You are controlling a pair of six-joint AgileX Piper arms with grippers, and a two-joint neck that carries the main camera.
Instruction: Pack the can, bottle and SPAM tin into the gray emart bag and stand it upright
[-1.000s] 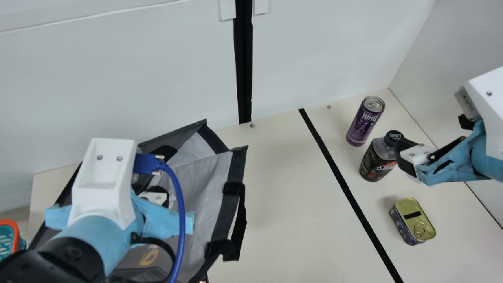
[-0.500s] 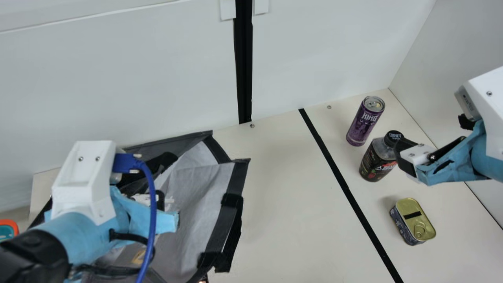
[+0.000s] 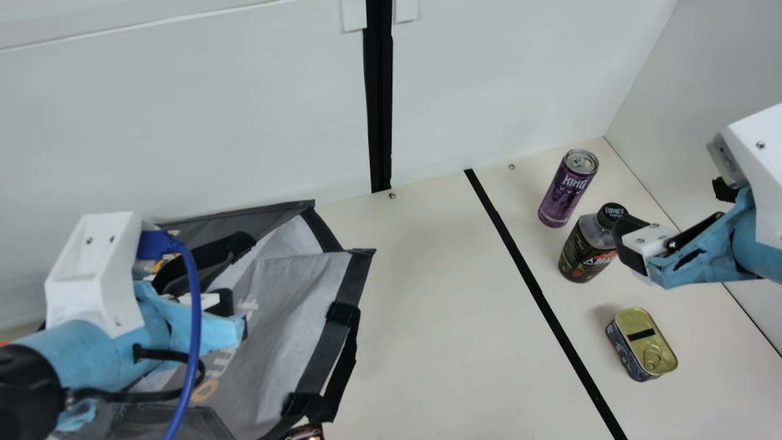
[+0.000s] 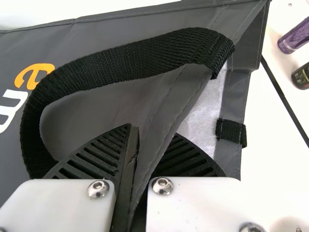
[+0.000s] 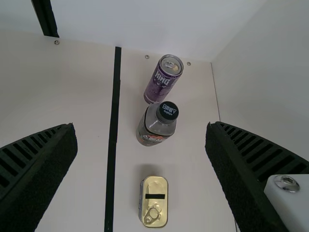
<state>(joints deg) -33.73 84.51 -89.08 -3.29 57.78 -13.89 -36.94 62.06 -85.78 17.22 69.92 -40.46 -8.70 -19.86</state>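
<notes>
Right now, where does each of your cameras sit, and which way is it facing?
Main view: on the neck between the arms, looking down at a slant over the table; parts of the left arm and right arm show.
Left wrist view: on that wrist, facing the gray bag; the left tool shows.
Right wrist view: on that wrist, facing the can, bottle and tin; the right tool shows, open.
Main and right wrist views share those three.
</notes>
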